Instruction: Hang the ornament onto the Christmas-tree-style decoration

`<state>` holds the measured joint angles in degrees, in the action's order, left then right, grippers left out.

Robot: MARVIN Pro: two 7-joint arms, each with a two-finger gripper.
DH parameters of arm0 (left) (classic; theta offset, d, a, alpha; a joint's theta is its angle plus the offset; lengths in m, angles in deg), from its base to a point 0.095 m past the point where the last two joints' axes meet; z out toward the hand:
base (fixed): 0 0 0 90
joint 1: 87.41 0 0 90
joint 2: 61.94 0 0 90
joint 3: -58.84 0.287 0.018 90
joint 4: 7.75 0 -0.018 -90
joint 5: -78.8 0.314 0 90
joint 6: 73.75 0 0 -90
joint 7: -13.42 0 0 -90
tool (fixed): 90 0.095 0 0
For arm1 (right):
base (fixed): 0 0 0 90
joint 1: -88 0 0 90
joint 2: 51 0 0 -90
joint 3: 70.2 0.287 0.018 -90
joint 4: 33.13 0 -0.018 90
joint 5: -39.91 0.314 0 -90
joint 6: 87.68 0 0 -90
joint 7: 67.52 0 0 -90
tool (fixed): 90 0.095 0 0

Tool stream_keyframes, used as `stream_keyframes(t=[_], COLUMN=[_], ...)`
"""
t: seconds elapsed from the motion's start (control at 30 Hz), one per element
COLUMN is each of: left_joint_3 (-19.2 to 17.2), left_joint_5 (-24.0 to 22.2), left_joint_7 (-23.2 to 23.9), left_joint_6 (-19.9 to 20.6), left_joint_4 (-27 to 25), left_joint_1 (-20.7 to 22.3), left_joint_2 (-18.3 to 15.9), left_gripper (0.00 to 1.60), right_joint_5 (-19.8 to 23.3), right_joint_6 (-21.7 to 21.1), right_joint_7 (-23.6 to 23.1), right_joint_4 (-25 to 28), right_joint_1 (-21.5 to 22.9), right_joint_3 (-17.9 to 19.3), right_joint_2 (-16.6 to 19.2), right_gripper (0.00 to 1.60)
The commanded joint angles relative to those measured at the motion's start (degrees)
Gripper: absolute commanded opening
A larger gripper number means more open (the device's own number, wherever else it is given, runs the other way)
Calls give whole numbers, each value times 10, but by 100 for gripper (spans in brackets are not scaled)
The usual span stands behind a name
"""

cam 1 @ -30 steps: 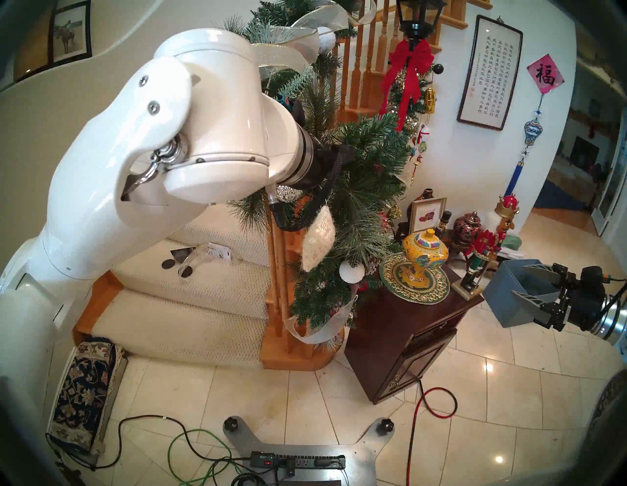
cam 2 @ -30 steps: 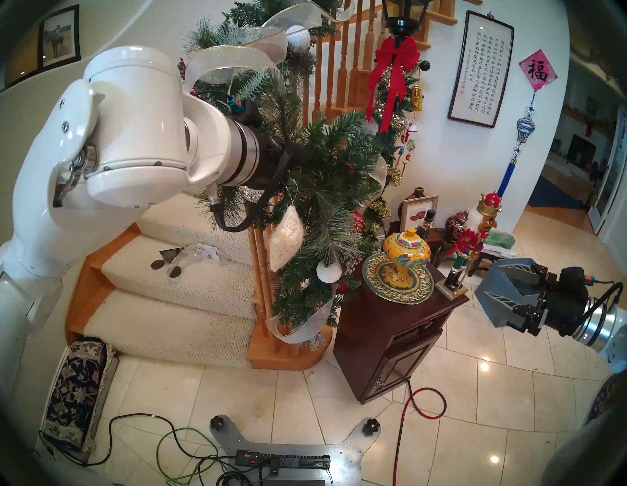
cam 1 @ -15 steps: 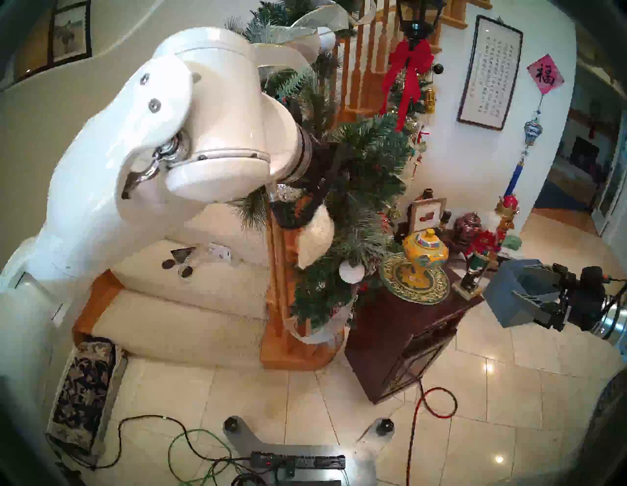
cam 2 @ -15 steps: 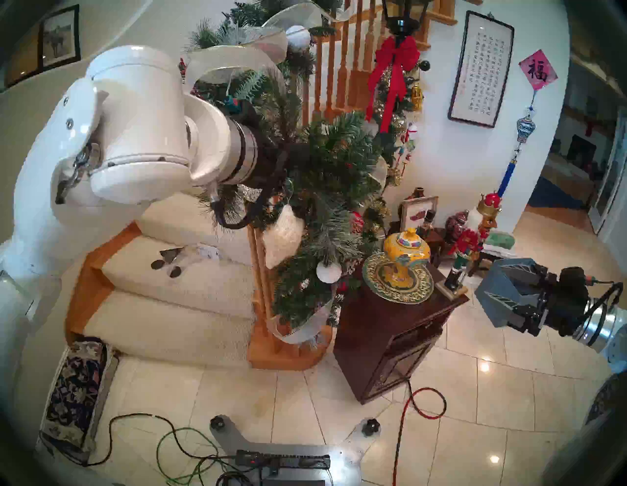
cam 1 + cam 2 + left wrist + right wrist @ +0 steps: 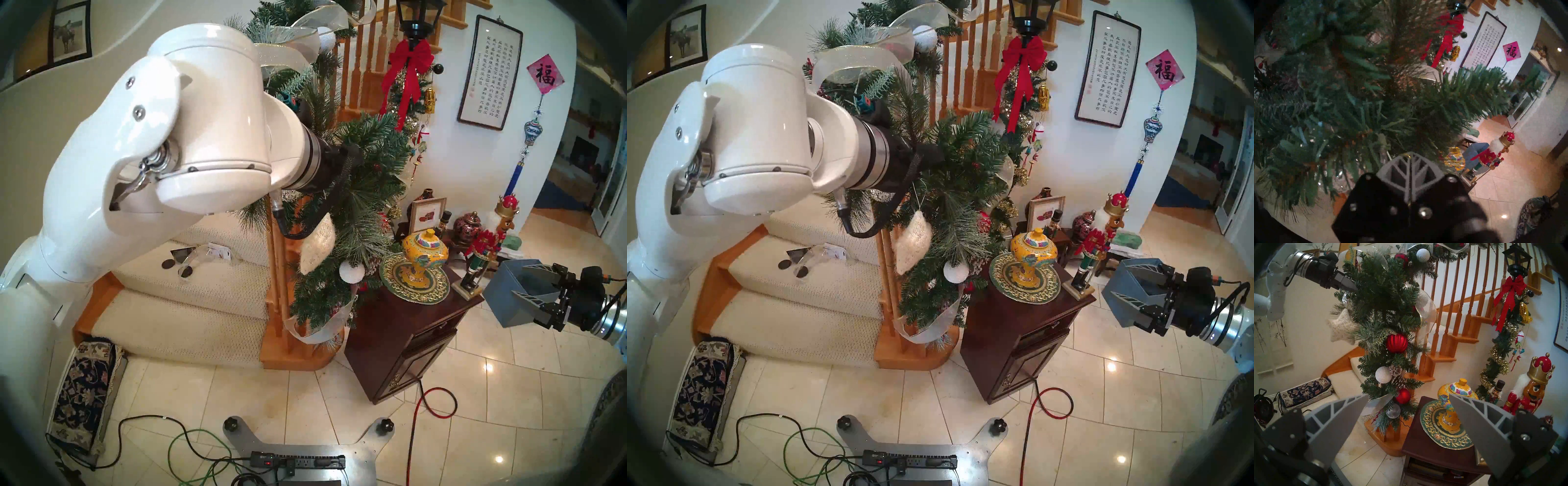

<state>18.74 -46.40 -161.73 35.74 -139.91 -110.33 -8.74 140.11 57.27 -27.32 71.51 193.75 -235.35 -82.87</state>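
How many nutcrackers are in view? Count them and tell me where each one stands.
2. The large crowned nutcracker stands at the dark cabinet's right edge; the small top-hatted nutcracker stands behind the yellow jar. The garland may hide others.

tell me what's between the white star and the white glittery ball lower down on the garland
In the right wrist view, frosted pine sprigs and a ribbed red ball lie between the white star and the white glittery ball on the garland.
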Motion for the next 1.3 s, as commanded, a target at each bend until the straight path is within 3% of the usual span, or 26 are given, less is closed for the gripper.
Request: stream_keyframes(t=[0.0, 0.23, 0.27, 0.6, 1.27], left_joint_3=[-3, -4, -5, -20, -43], left_joint_5=[-2, -6, -7, -15, -40], left_joint_7=[1, 4, 5, 11, 15], left_joint_6=[3, 7, 7, 5, -9], left_joint_4=[-2, 10, 12, 23, 4], left_joint_1=[8, 5, 5, 10, 7], left_joint_2=[4, 9, 10, 17, 18], left_gripper=[0, 0, 0, 0, 0], right_joint_5=[0, -4, 1, 0, -1], right_joint_6=[0, 0, 0, 0, 0], right_joint_7=[-58, -44, -64, -60, -56], right_joint_4=[1, 3, 0, 0, 1], right_joint_1=[3, 2, 3, 3, 3], right_joint_3=[1, 1, 1, 1, 1], right_joint_2=[1, 1, 1, 1, 1], right_gripper=[160, 160, 160, 160, 160])
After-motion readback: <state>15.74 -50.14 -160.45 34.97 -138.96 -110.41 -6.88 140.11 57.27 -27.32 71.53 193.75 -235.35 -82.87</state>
